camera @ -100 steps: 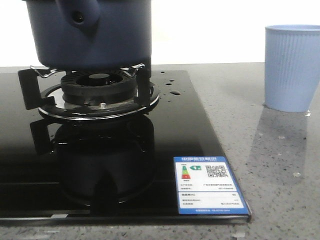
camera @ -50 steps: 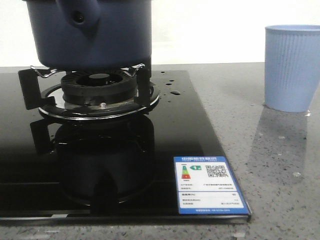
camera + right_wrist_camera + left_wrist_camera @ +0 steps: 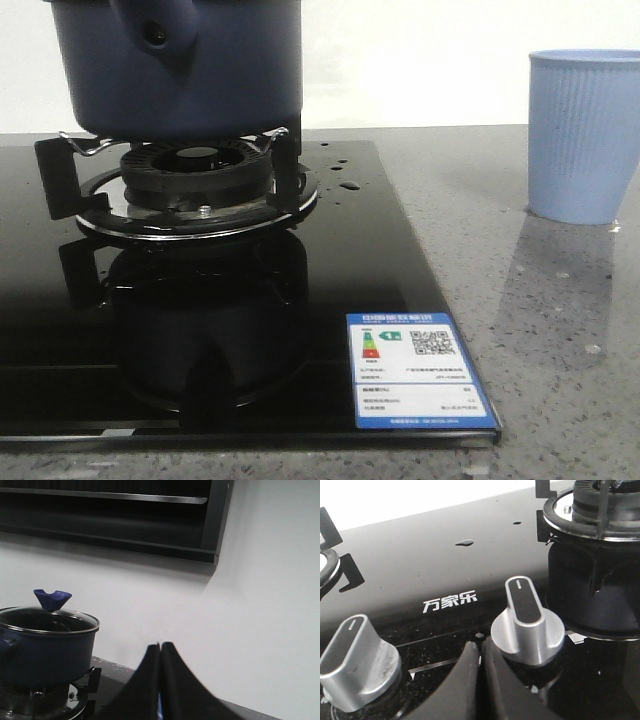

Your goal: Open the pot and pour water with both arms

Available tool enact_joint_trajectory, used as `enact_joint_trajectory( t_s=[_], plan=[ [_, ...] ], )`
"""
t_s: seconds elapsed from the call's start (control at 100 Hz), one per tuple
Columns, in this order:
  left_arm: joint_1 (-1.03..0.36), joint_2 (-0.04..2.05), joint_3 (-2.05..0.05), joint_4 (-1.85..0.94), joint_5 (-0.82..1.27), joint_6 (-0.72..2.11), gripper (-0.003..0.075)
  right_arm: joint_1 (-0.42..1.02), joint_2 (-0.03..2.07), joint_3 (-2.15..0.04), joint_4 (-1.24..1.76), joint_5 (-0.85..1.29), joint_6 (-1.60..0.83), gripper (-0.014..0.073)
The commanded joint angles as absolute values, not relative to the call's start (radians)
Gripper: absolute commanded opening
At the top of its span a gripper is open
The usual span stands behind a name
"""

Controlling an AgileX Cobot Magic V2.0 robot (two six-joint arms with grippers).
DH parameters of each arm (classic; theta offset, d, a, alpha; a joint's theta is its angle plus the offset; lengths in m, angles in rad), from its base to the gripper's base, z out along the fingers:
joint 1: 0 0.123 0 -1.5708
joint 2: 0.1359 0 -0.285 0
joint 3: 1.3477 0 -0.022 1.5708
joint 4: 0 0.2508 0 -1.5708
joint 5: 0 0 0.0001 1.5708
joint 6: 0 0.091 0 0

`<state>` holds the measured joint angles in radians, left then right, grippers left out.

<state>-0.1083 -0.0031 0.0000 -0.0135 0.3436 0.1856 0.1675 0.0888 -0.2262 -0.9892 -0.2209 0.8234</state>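
The dark navy-blue pot (image 3: 180, 65) stands on the burner grate of the black glass hob (image 3: 360, 250), its stubby handle (image 3: 155, 35) facing the camera. In the right wrist view the pot (image 3: 45, 647) carries a glass lid (image 3: 47, 620) with a blue knob (image 3: 52, 600). My right gripper (image 3: 160, 645) is shut and empty, apart from the pot, off to its side. My left gripper (image 3: 480, 647) is shut and empty, low over the hob's front, right beside a silver control knob (image 3: 527, 625). Neither gripper shows in the front view.
A light blue ribbed cup (image 3: 583, 135) stands on the grey speckled counter to the right of the hob. A second silver knob (image 3: 355, 662) and a second burner's edge (image 3: 330, 565) lie by the left gripper. Water drops (image 3: 350, 185) dot the glass. A dark range hood (image 3: 115, 517) hangs above.
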Motion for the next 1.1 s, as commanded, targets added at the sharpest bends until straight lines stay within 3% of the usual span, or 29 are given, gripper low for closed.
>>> enact_joint_trajectory(
  t_s=[0.0,0.36,0.43,0.6,1.09],
  plan=[
    [-0.104,-0.028,0.040,-0.010,0.309,0.177,-0.0019,0.161,0.101,-0.250,-0.984,-0.259,0.823,-0.0066],
    [-0.104,-0.028,0.040,-0.010,0.309,0.177,-0.0019,0.161,0.105,-0.199,-0.978,-0.179,0.823,-0.0066],
    [-0.104,-0.028,0.040,-0.010,0.309,0.177,-0.0019,0.161,0.107,-0.161,-0.837,-0.130,0.799,-0.0066],
    [-0.104,-0.028,0.040,-0.010,0.309,0.177,-0.0019,0.159,0.105,-0.065,-0.357,0.034,0.397,-0.0066],
    [-0.104,-0.028,0.040,-0.012,0.309,0.177,-0.0019,-0.005,0.000,0.019,-0.183,0.183,0.038,-0.0066]
  ],
)
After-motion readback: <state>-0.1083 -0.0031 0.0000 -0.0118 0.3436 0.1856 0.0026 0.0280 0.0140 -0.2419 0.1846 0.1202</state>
